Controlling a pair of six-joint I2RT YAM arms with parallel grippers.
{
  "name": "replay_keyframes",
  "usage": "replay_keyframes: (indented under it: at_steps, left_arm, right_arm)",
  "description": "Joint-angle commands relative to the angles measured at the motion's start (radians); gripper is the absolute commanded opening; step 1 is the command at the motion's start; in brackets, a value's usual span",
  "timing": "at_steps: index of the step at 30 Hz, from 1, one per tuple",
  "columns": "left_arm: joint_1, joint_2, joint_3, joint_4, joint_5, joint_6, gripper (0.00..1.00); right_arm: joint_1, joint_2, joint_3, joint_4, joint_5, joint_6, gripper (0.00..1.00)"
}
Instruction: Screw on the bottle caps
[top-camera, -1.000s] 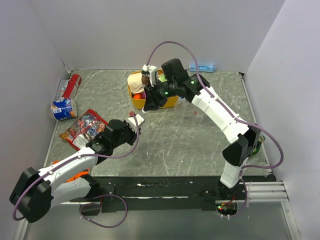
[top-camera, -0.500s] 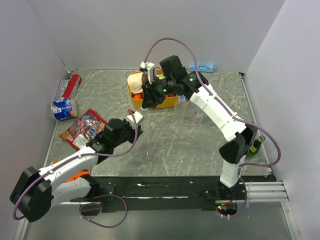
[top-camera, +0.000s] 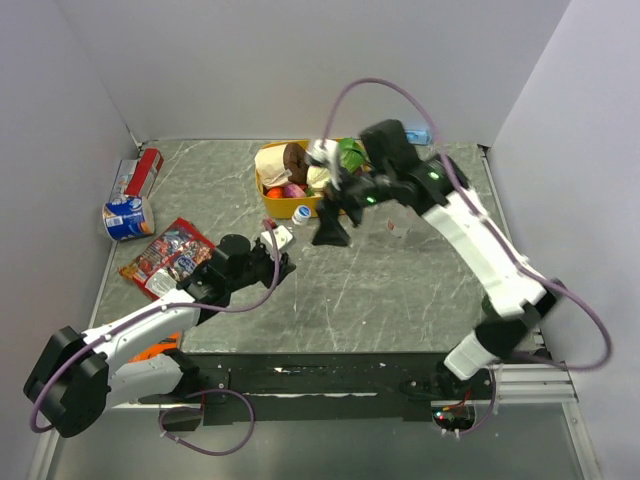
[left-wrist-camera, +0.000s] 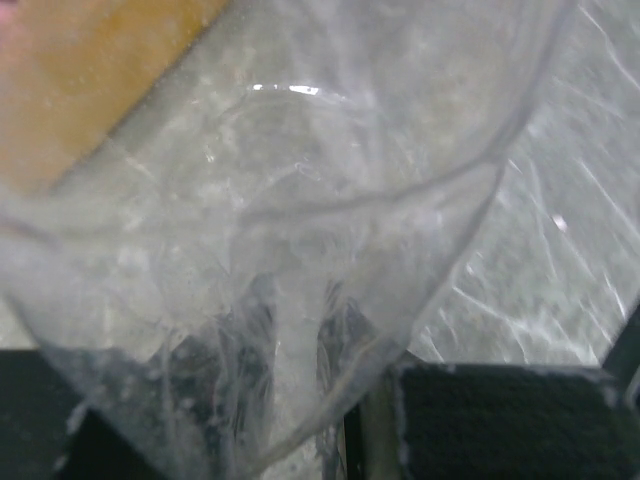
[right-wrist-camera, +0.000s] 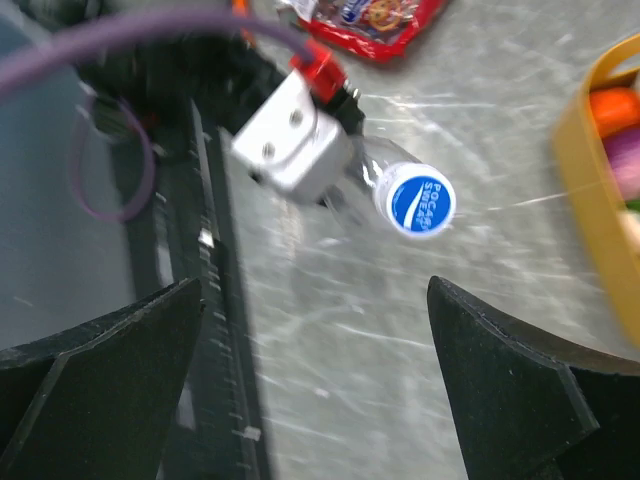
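the right end effector (right-wrist-camera: 312, 300) has swung off the yellow tub (top-camera: 261, 186) and sprung apart, leaving a blue cap (right-wrist-camera: 420, 200) on the bottle (left-wrist-camera: 300, 230) clamped in the left end effector (left-wrist-camera: 270, 410); tightening probably remains.

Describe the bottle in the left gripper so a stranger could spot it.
Find the yellow tub at the far middle of the table. Just in front of it, the left gripper holds a clear bottle. It wears a blue, white-lettered cap and, unlike the free bottle right of the tub, is gripped.
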Motion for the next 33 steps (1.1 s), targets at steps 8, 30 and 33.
replay_keyframes:
  at_steps: [8,30,33]
  left_arm:
    - [0.018,-0.062,0.020,-0.127,0.368,0.458,0.01]
    - [0.018,-0.037,0.091,-0.228,0.423,0.515,0.01]
    - [0.018,-0.037,0.097,-0.232,0.426,0.526,0.01]
  right_arm:
    - [-0.027,-0.205,-0.237,0.026,0.062,-0.673,0.99]
    - [0.134,-0.168,-0.136,-0.261,-0.029,-1.184,0.72]
    - [0.132,-0.150,-0.115,-0.281,-0.031,-1.192,0.67]
